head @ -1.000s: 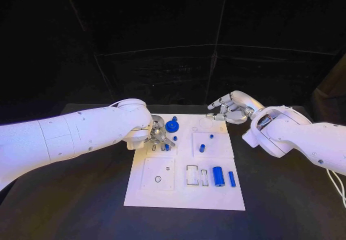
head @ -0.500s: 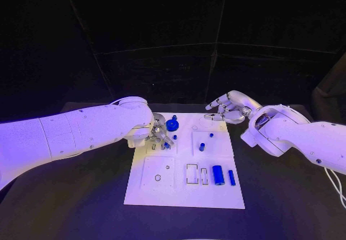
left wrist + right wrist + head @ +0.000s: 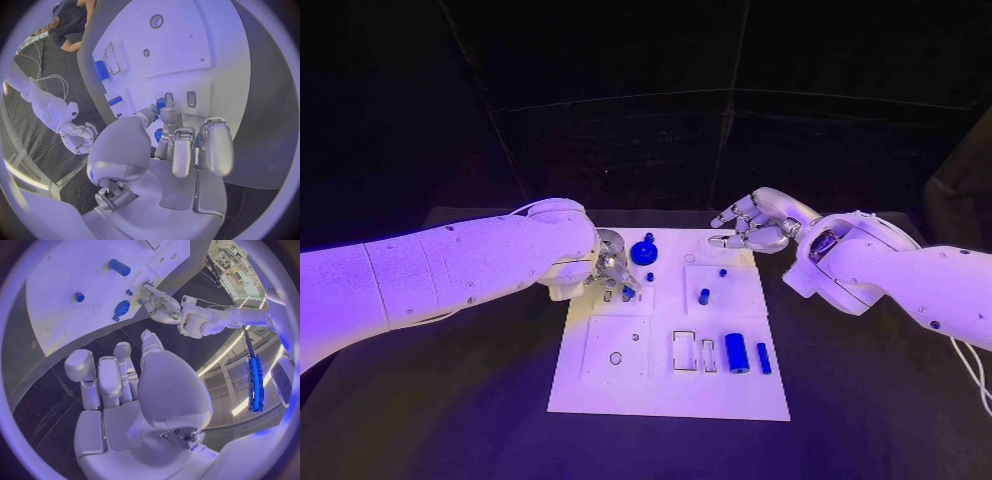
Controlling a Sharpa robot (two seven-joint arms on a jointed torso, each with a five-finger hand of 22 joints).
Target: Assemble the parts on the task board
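a: from my console, nearest first. what lies at the lower end of the task board (image 3: pixel 589 385)?

b: in the lower middle of the head view i log a large blue cylinder (image 3: pixel 736 352) lying flat, with a thinner blue pin (image 3: pixel 764 357) just to its right. two empty rectangular slots sit just to its left.

a: and mid-board?

b: a small blue peg (image 3: pixel 704 296) lies in the centre of the frame, and a smaller blue stud (image 3: pixel 723 271) sits just above it.

a: left hand?

b: the left hand (image 3: pixel 609 272) is over the board's left edge, left of centre. its fingers are curled down together around a small blue part (image 3: pixel 629 293); the left wrist view shows blue between the fingertips (image 3: pixel 164 116). whether they actually clamp it, i cannot tell.

a: further back?

b: a round blue knob (image 3: pixel 643 251) stands near the board's far edge, just right of the left hand.

a: right hand?

b: the right hand (image 3: pixel 750 224) hovers at the board's far right corner, upper right of centre, fingers apart and holding nothing, as the right wrist view (image 3: pixel 119 375) confirms.
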